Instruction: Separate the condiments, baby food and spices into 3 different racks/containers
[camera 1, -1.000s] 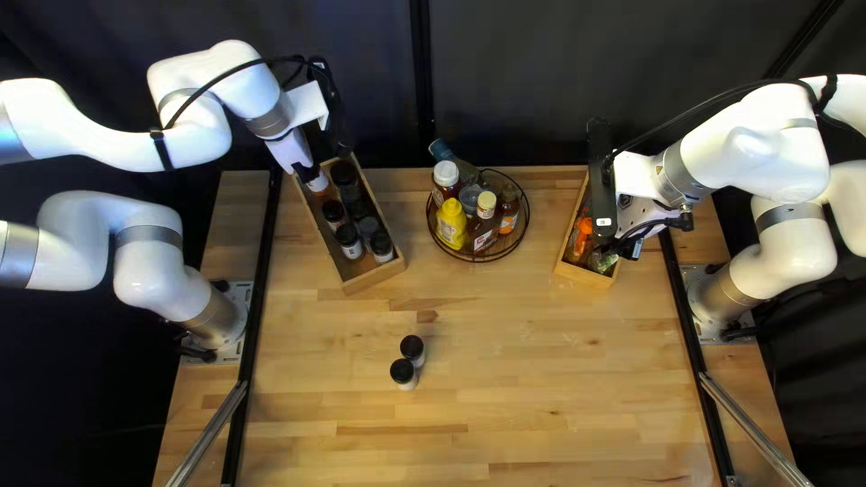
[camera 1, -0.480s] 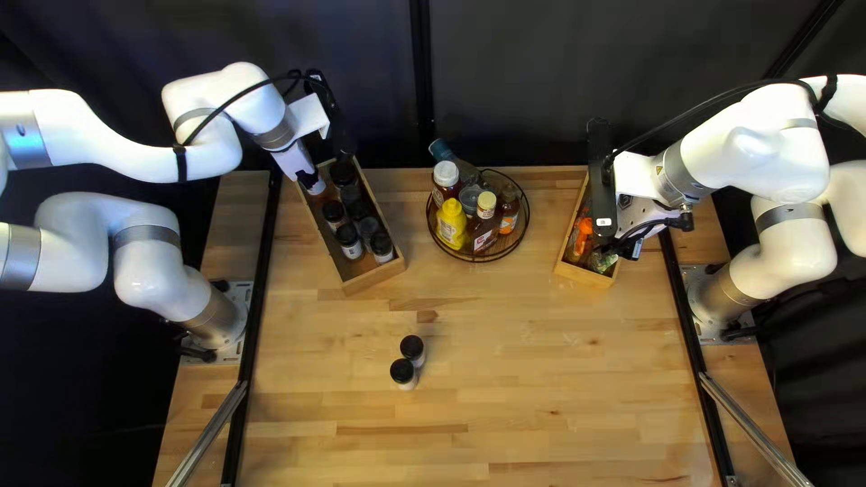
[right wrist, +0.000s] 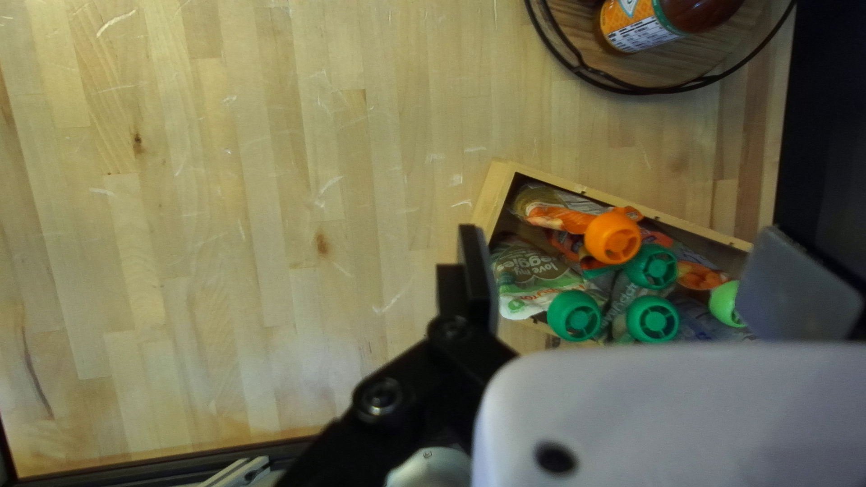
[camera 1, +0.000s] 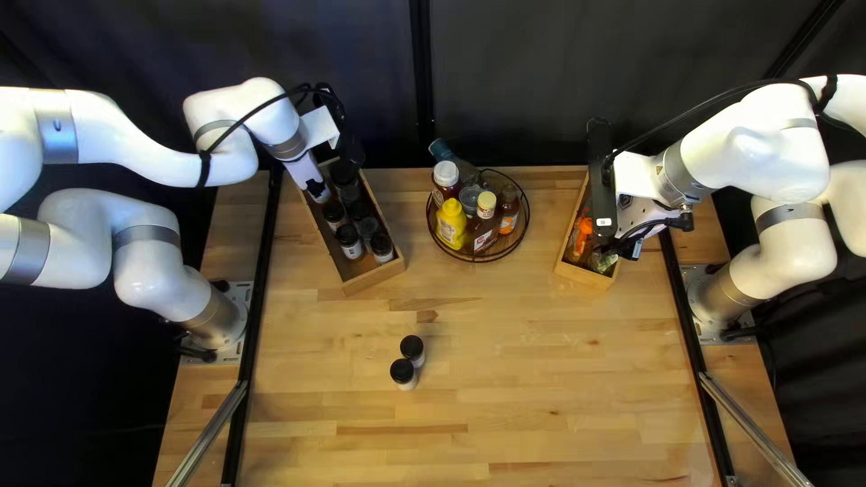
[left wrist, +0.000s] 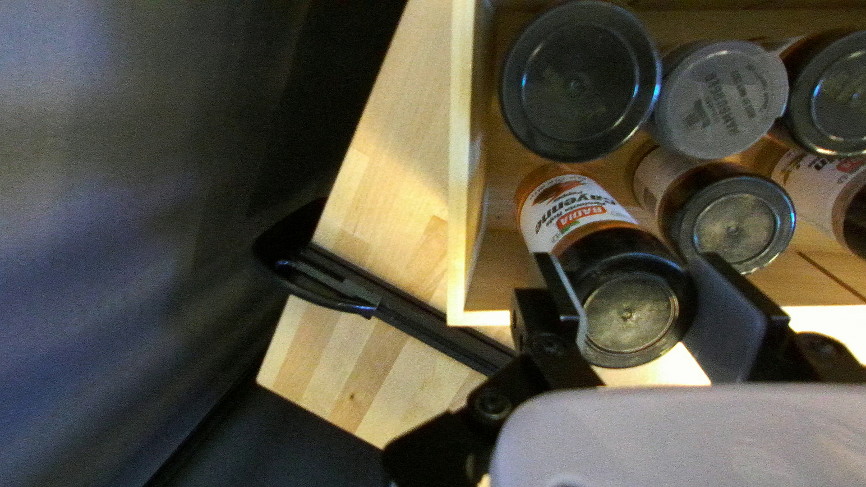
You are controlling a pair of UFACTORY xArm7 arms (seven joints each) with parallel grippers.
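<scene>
Left claw [camera 1: 317,190]: holding spice jar [left wrist: 629,311]
Spice jar: tilted between fingers, near wooden box's [left wrist: 462,180] corner
Right claw [camera 1: 630,247]: wide

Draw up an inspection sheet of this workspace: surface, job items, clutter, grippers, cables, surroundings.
Surface: wooden table, lightly scuffed.
Job's things: spice jars in the left box, two black-lidded jars outside it; condiment bottles in the round rack; baby food pouches in the right box.
Clutter: nothing seen.
Grippers: left gripper shut on a tilted spice jar, over the left box; right gripper open above the pouches.
Cables: a black cable along each arm, above the table.
Surroundings: dark curtain behind the table.
</scene>
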